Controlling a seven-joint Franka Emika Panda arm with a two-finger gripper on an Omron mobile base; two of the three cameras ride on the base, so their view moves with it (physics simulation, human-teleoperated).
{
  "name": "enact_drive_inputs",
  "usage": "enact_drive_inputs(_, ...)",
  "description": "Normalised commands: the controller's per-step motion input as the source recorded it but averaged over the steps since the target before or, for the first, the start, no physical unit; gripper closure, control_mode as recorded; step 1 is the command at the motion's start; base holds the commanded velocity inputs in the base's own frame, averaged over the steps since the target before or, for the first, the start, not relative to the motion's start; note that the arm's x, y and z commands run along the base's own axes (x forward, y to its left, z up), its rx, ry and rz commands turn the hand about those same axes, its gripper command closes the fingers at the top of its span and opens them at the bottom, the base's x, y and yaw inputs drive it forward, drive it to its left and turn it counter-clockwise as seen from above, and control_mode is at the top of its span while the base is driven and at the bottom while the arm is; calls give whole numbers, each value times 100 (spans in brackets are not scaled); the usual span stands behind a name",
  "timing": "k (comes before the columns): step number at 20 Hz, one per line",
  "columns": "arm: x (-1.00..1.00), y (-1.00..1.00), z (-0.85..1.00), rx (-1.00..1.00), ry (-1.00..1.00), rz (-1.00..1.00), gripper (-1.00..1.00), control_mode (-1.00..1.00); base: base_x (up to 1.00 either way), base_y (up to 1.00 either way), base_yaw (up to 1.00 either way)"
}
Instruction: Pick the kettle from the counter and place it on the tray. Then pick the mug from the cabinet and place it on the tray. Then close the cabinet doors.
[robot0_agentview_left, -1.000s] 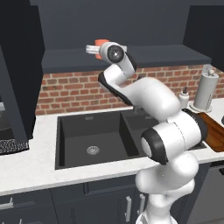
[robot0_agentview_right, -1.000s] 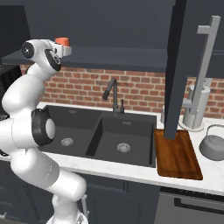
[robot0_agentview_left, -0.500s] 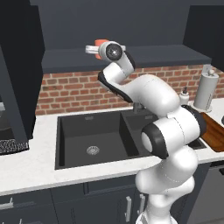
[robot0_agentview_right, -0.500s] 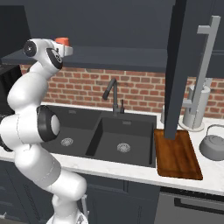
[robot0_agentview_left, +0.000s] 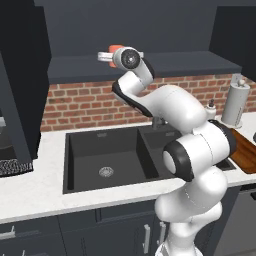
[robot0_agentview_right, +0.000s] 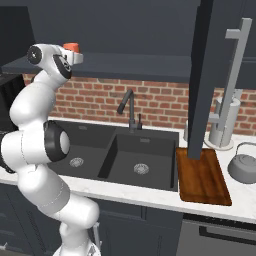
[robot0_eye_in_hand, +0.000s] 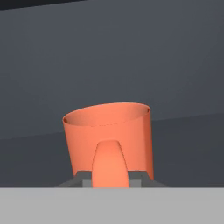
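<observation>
The orange-red mug (robot0_eye_in_hand: 107, 140) stands on the dark shelf of the cabinet (robot0_agentview_left: 165, 67), its handle turned toward the hand. My gripper (robot0_eye_in_hand: 111, 178) is raised to the shelf, and its fingertips (robot0_eye_in_hand: 84, 178) sit tight against both sides of the handle, shut on it. From the base the mug (robot0_agentview_left: 117, 48) (robot0_agentview_right: 70, 47) peeks out just above the gripper (robot0_agentview_left: 106, 55) (robot0_agentview_right: 76, 57). The grey kettle (robot0_agentview_right: 244, 166) sits on the white counter (robot0_agentview_right: 150, 196) to the right of the brown tray (robot0_agentview_right: 202, 175), which is bare. Both cabinet doors (robot0_agentview_right: 202, 75) (robot0_agentview_left: 20, 75) stand open.
A black double sink (robot0_agentview_right: 125, 160) with a dark tap (robot0_agentview_right: 127, 107) lies below the arm. The paper-towel roll (robot0_agentview_left: 235, 102) stands by the brick wall behind the tray. The open right door with its silver bar handle (robot0_agentview_right: 235, 75) hangs over the tray.
The arm's elbow has shifted slightly; the hand and mug stay at the same spot on the shelf.
</observation>
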Motion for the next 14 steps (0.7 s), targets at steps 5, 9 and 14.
enact_drive_inputs(5, 0, 0, -3, 0, 0, 0, 100, -100, 0, 0, 0)
enact_drive_inputs(9, 0, 0, 0, 0, 0, 0, 100, -100, 0, 0, 0)
enact_drive_inputs(14, 0, 0, 0, 0, 0, 0, 100, -100, 0, 0, 0)
